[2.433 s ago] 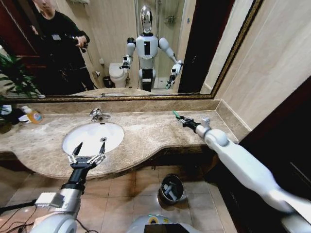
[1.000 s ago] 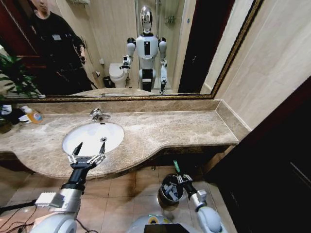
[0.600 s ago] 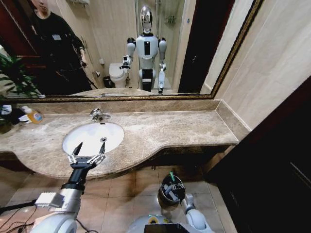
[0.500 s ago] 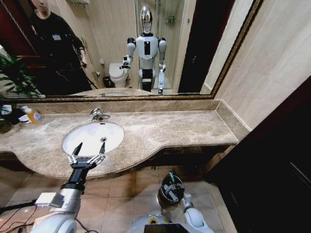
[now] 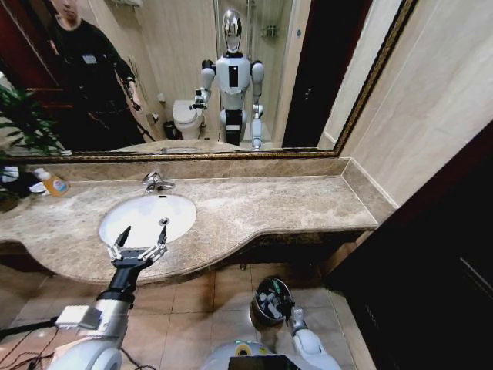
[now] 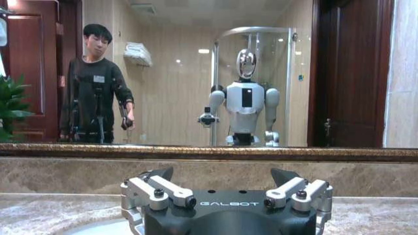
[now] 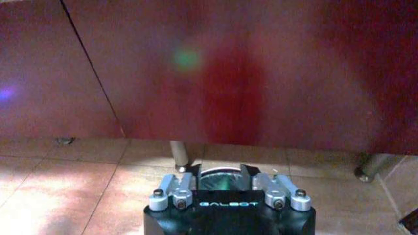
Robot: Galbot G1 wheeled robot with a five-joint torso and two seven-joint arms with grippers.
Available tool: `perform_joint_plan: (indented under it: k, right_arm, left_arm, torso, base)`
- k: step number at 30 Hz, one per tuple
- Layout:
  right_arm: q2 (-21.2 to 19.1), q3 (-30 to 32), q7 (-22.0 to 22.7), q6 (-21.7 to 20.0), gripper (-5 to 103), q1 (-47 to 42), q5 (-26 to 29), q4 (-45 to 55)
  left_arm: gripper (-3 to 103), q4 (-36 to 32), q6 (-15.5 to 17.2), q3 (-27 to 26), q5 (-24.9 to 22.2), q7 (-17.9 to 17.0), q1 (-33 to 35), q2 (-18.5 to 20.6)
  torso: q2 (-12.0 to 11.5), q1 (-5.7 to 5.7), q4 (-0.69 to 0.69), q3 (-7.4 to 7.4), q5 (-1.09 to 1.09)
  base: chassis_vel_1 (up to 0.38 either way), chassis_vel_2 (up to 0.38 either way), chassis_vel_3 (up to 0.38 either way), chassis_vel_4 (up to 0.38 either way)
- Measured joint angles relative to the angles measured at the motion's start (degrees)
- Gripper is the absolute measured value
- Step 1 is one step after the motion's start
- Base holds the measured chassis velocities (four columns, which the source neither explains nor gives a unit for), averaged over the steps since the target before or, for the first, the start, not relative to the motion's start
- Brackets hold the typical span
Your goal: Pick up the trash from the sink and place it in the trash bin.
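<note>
A beige marble surface (image 5: 254, 208) carries the white sink (image 5: 146, 218), its chrome faucet (image 5: 154, 182) at the back edge and a yellow-orange bottle (image 5: 52, 183) well off toward the robot's left beside a green plant (image 5: 23, 123); a gilt-framed mirror (image 5: 231, 77) behind them reflects the robot. The basin looks bare, with no trash to be made out in it. On the tiled floor (image 5: 177, 308) below the surface's front edge stands the trash bin (image 5: 269, 301), dark and shiny, with pale pieces lying in its black inside. The right hand (image 5: 283, 308) sits low over the bin's rim; in the right wrist view its fingers (image 7: 251, 182) stand a narrow gap apart with the bin mouth (image 7: 219, 180) between them, nothing gripped. Half a second ago a green piece showed above the bin; now it is down inside it and the arm sits lower. The left hand (image 5: 139, 245) hovers at the sink's near rim, fingers spread wide and empty, as before
</note>
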Motion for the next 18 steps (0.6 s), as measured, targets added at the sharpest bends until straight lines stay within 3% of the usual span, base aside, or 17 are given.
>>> perform_joint_plan:
  k: [3, 8, 15, 18]
  right_arm:
    - [-0.21, 0.05, 0.30, -0.01, 55, -0.44, 0.16, 0.54]
    - [-0.51, 0.03, 0.44, -0.01, 65, -0.98, 0.34, 1.33]
    - [-0.83, -0.44, 0.82, -0.17, 97, -2.11, 1.14, 3.54]
    - [-0.81, -0.49, 0.91, -0.25, 99, -2.43, 1.42, 4.20]
  left_arm:
    - [100, 0.00, 0.00, 0.00, 0.00, 0.00, 0.00, 0.00]
    - [100, 0.00, 0.00, 0.00, 0.00, 0.00, 0.00, 0.00]
    - [100, 0.00, 0.00, 0.00, 0.00, 0.00, 0.00, 0.00]
    - [100, 0.00, 0.00, 0.00, 0.00, 0.00, 0.00, 0.00]
  torso:
    - [0.00, 0.00, 0.00, 0.00, 0.00]
    - [0.00, 0.00, 0.00, 0.00, 0.00]
    - [0.00, 0.00, 0.00, 0.00, 0.00]
    - [0.00, 0.00, 0.00, 0.00, 0.00]
  base:
    - [0.000, 0.000, 0.000, 0.000]
    - [0.000, 0.000, 0.000, 0.000]
    - [0.000, 0.000, 0.000, 0.000]
    - [0.000, 0.000, 0.000, 0.000]
